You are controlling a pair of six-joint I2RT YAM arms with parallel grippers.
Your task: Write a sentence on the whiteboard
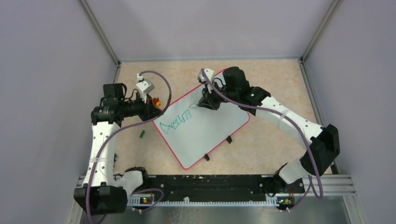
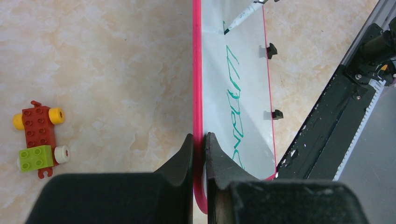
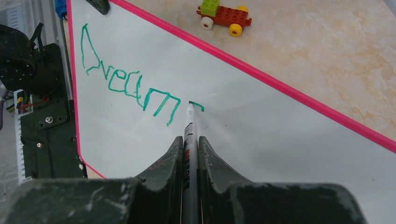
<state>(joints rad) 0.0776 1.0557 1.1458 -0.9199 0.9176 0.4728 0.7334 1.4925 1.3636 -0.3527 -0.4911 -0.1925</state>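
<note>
Top external view: the whiteboard (image 1: 210,130), white with a thin red rim, lies near the middle of the worktop (image 1: 275,88), turned at an angle so that one rounded corner points to the far edge and another to the near edge. Two small black feet (image 1: 229,139) stick out from its near-right side. The sentence (image 1: 175,122), in green marker, stands close to the board's left corner and so far reads "Dream", followed by one short stroke. A small green piece (image 1: 142,134), too small to identify, lies on the worktop just left of the board.

Left wrist view: the left fingers (image 2: 184,158) are nearly together, pinching the red rim of the board between them at its left side, one finger on either face of the rim. A toy brick car (image 2: 39,140), red with a lime-green block and yellow and white wheels, rests on the worktop near this edge, apart from the board.

Right wrist view: the right fingers (image 3: 170,158) are drawn in tight on a white marker pen (image 3: 188,128), its shaft running out between them. The pen's tip touches the board at the short green stroke just right of the final "m".
</note>
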